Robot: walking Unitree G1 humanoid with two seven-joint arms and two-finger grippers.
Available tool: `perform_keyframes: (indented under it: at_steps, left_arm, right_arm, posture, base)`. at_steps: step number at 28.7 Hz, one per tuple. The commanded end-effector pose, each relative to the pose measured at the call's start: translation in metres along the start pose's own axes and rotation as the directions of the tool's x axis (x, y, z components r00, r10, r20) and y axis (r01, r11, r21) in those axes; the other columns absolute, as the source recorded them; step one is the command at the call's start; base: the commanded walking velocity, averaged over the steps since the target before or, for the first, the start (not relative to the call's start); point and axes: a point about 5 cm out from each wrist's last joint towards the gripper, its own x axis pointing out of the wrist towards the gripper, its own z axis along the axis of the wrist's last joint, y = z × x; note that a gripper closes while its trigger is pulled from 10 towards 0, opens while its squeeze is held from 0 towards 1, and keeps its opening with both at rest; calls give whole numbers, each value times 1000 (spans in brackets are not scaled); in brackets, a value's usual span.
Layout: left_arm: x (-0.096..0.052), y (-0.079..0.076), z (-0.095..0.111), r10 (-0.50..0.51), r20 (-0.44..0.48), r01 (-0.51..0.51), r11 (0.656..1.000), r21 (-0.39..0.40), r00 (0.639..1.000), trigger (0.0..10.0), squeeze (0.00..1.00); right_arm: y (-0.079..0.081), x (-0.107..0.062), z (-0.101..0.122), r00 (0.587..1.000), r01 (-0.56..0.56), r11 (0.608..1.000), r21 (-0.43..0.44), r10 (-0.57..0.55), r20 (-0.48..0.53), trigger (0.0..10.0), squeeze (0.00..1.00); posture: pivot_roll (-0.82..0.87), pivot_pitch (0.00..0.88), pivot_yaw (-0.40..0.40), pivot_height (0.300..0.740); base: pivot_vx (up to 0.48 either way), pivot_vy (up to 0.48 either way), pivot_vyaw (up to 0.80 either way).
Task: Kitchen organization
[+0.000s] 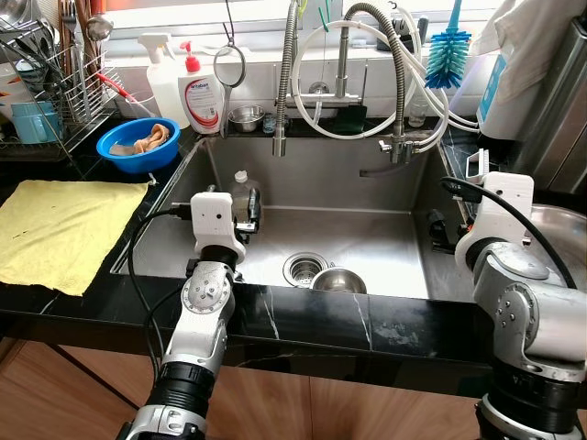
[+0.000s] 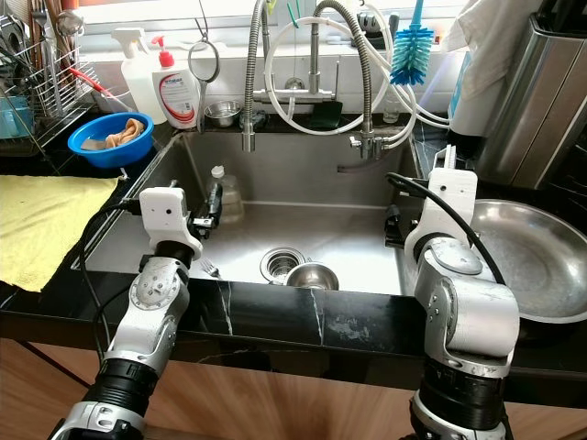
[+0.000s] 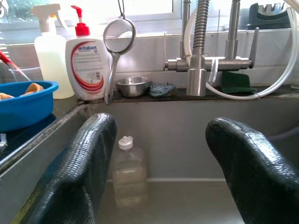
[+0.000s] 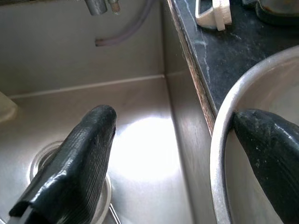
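Left pincer (image 3: 159, 172), fingers spread wide and holding nothing, is hovering over the sink (image 1: 367, 183), aiming at the small clear bottle (image 3: 129, 175) standing against the sink's left wall. Right pincer (image 4: 182, 163), likewise wide open and empty, is straddling the rim of the large steel bowl (image 2: 537, 261), one finger (image 4: 77, 163) over the sink, the other inside the bowl. That bowl is sitting on the black table (image 1: 303, 316) at three o'clock from the drain (image 1: 303, 268); a small steel bowl (image 1: 337, 280) is lying just beside the drain.

Organization appears barely begun: bottle and small bowl are remaining in the sink, nothing is gripped. Both silver arms are reaching forward over the table edge, forearms raised, wrists level, the left at nine o'clock of the drain.
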Motion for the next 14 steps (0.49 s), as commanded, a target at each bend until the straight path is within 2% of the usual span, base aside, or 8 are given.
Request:
perform_keyframes:
  at_steps: [1,11,13,14]
  left_arm:
    - [0,1,-1,-3,-1,3,1000,-10,1000,10000,0]
    - [2,-2,0,-13,5,13,1000,-23,1000,10000,0]
    - [2,-2,0,-13,8,14,1000,-22,1000,10000,0]
    - [2,-2,0,-12,9,12,1000,-22,1000,10000,0]
  right_arm:
    - [-6,2,-5,999,46,999,16,-46,-20,10000,0]
    - [-9,3,-4,997,81,996,29,-80,-16,10000,0]
    - [-7,4,-4,997,73,997,33,-73,-11,0,0]
    - [-7,4,-4,998,70,997,32,-69,-10,0,0]
  posture:
    - [-337,0,54,740]
    - [-339,0,56,740]
    - [-337,0,56,740]
    - [-337,0,56,740]
  base:
    - [0,0,0]
    - [0,0,0]
    - [0,0,0]
    - [0,0,0]
